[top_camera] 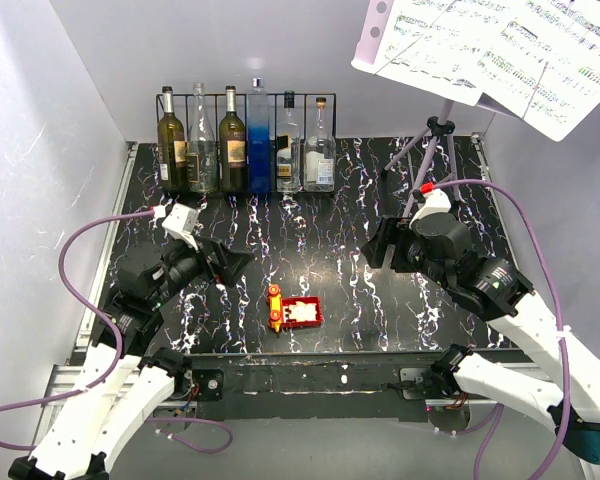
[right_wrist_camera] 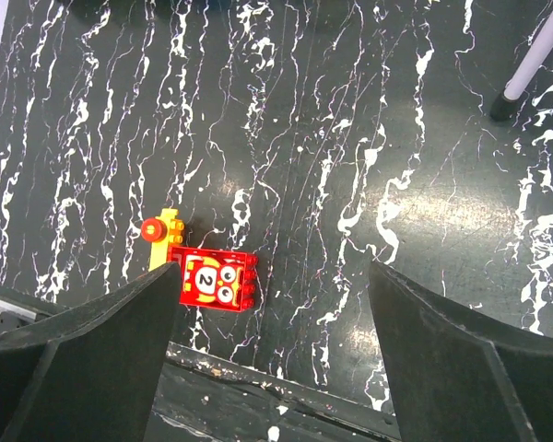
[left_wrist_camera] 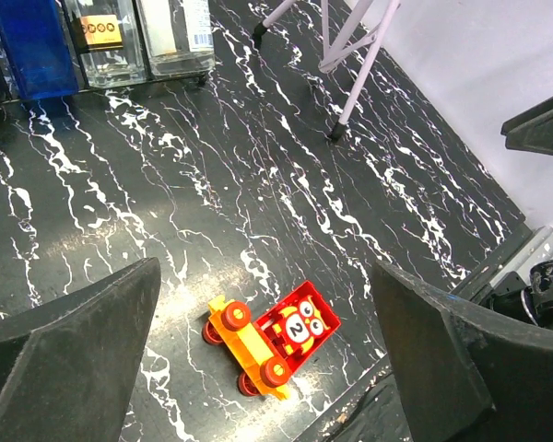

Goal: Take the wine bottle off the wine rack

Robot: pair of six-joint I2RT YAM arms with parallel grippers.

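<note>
The wine rack (top_camera: 212,95) stands along the back edge of the table (top_camera: 330,200), toward its left corner, and I see six bottles upright in its slots. From the left there is a dark wine bottle (top_camera: 171,150), a clear bottle (top_camera: 202,155), a second dark wine bottle (top_camera: 232,152), a blue bottle (top_camera: 259,150), and two more clear bottles (top_camera: 289,155) (top_camera: 320,158) at the right end. None of them is out of the rack. My left claw (top_camera: 235,268) hangs over the table in front of the rack, well apart from it. Its wrist camera shows the fingers (left_wrist_camera: 74,350) spread wide with nothing between them, only bare tabletop and a toy below. My right claw (top_camera: 375,245) is over the right half of the table, farther from the rack. Its fingers (right_wrist_camera: 83,359) are also spread wide and hold nothing. The red and yellow toy car (top_camera: 293,312) lies near the front edge, between the two arms, with a number two on its red block. At the back right the music stand (top_camera: 430,150) rests on its tripod legs, and its sheet music (top_camera: 500,50) reaches over that corner.
</note>
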